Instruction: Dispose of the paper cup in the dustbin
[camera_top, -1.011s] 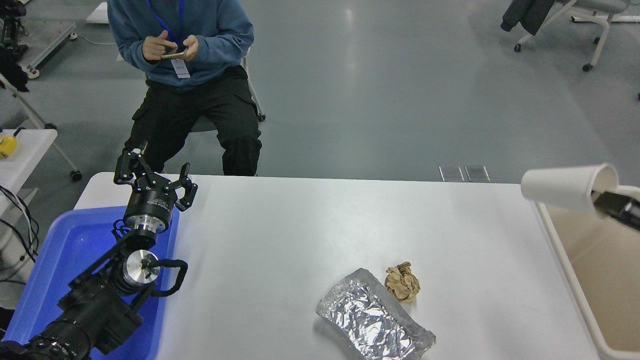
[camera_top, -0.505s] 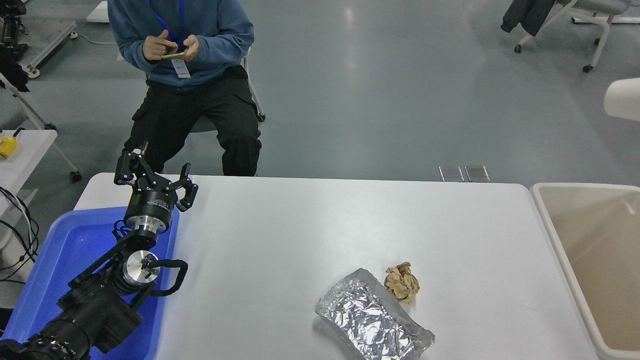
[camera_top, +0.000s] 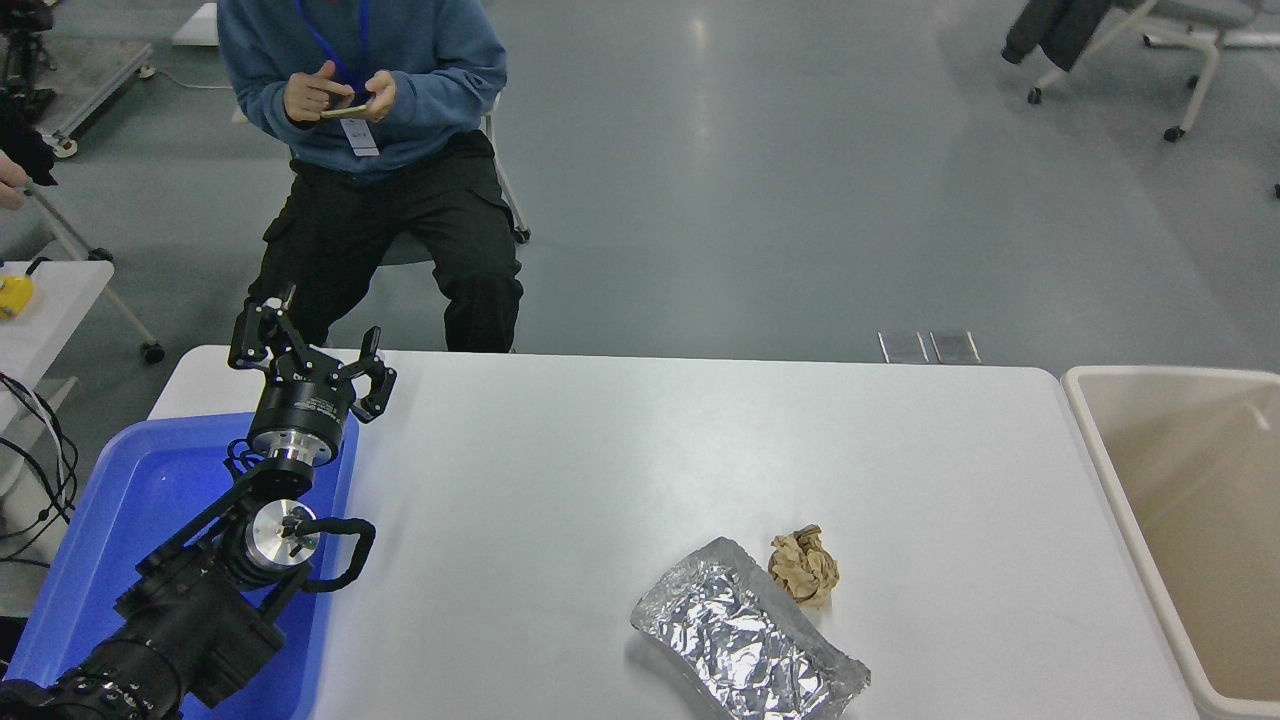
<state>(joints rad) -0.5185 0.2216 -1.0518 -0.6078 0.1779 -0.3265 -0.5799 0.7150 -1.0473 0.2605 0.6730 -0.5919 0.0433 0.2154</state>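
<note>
The beige dustbin stands off the table's right edge, and the part of its inside that shows holds nothing. The paper cup is out of view. My right arm and its gripper are out of view. My left gripper is parked open and empty at the lower left, above the far corner of the blue bin.
A crinkled silver foil pouch lies near the table's front edge, with a crumpled brown paper ball just behind it. A person sits at the far side with a phone in both hands. Chairs stand at the far right.
The right gripper held the cup over the dustbin's far corner, lifted it up and to the right, and has now left the picture with it. The left arm has not moved.
</note>
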